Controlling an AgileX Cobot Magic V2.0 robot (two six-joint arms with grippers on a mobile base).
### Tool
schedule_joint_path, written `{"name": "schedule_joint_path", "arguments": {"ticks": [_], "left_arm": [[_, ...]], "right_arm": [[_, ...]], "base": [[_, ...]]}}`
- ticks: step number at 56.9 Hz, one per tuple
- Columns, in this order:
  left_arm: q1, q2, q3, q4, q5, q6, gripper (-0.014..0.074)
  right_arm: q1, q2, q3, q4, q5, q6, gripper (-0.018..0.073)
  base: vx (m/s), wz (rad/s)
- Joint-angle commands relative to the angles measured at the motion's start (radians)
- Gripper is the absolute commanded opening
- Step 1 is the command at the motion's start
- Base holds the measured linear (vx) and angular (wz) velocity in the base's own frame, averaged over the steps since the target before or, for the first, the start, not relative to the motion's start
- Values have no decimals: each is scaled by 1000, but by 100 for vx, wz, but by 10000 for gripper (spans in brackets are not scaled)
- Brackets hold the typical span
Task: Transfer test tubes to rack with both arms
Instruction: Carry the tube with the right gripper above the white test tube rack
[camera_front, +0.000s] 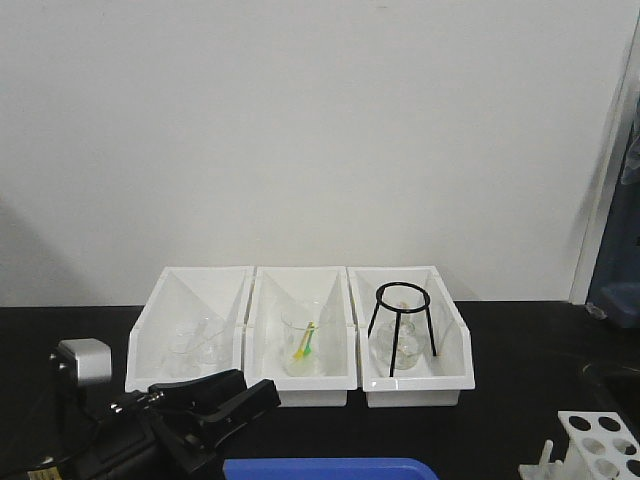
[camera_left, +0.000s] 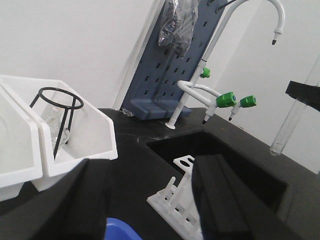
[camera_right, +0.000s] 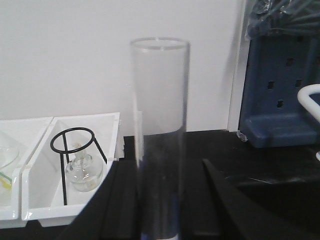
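Right gripper clamps test tube, left gripper wide, empty; misaligned at the rack, glass could jam or slip.

Three bins are set side by side on the surface, in the middle of the front view. Beakers are placed in the left bin, and a flask is kept under a wire stand in the right bin. The rack is seen at the lower right, the tray at the bottom centre, the left claw at the lower left. In the right wrist view, a test tube is held upright in the right claw.
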Motion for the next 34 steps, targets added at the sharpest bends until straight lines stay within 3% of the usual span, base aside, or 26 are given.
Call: {"name": "schedule_joint_path", "arguments": {"ticks": [1, 11, 22, 34], "left_arm": [[-3, -25, -31, -32, -68, 3, 468], [-3, -25, -31, -32, -68, 3, 468], [-3, -25, -31, -32, -68, 3, 467], [-3, -25, -31, -32, -68, 3, 467]], "right_arm": [[-7, -12, -32, -163, -81, 156, -6], [-7, -12, -23, -334, -160, 337, -6], [-7, -7, -9, -405, -192, 325, -6], [-7, 19, 132, -409, -378, 366, -6]], "base": [[0, 0], [0, 0], [0, 0], [0, 0]]}}
